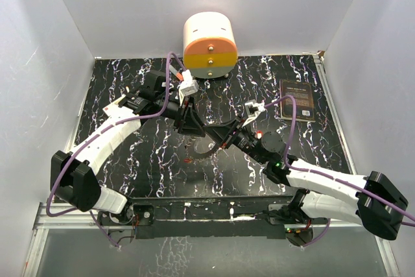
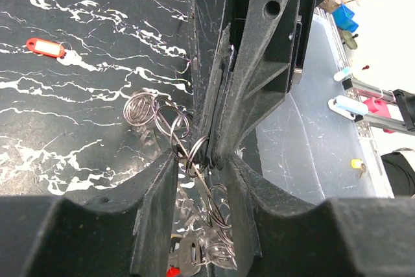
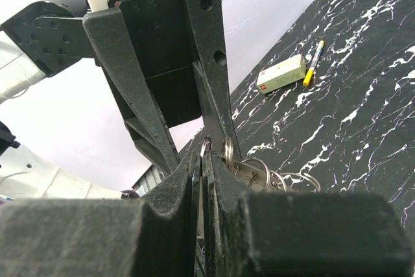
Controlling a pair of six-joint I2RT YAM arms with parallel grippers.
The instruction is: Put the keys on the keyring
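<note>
The keyring is a bunch of linked silver wire rings (image 2: 224, 218), also seen in the right wrist view (image 3: 272, 176), with a silver key (image 2: 185, 251) hanging from it. It hangs above the table between both grippers (image 1: 202, 149). My right gripper (image 3: 206, 160) is shut on one thin ring (image 3: 206, 142); its tips reach down in the left wrist view (image 2: 217, 141). My left gripper (image 2: 204, 160) has its jaws apart, with the rings and the right gripper's tips in the gap. A red key tag (image 2: 45, 47) with a small ring lies on the table.
The cream-and-orange round drawer unit (image 1: 209, 45) stands at the back centre. A dark card (image 1: 296, 98) lies at the back right. A small white box (image 3: 282, 72) and a yellow-tipped pen (image 3: 313, 63) lie on the black marbled table (image 1: 130, 160).
</note>
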